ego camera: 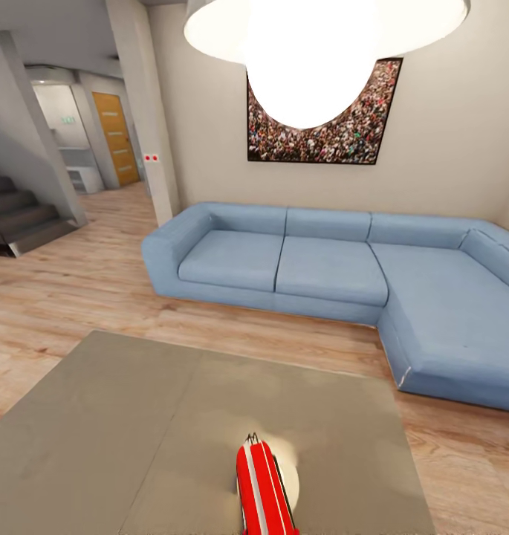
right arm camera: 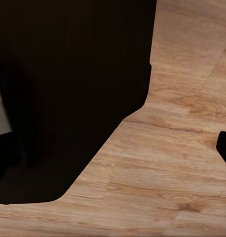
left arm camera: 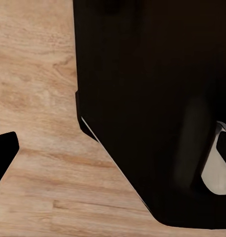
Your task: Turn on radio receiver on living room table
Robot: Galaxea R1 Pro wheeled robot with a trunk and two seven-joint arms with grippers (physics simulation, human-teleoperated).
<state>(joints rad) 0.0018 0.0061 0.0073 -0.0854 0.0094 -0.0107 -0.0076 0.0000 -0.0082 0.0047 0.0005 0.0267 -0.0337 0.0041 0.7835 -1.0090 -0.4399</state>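
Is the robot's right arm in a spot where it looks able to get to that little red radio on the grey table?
Probably yes, though not at once. The radio lies at the table's near edge with nothing around it. The right wrist view looks at wood floor beside a dark body, so the arm seems lowered and must lift first.

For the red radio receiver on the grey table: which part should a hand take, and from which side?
Judging from the head view, the radio receiver lies on the table at its near edge, long and narrow, pointing away from the robot. A hand would best come from above and close across its narrow red sides. The small black handle at the far tip looks too tiny to pinch.
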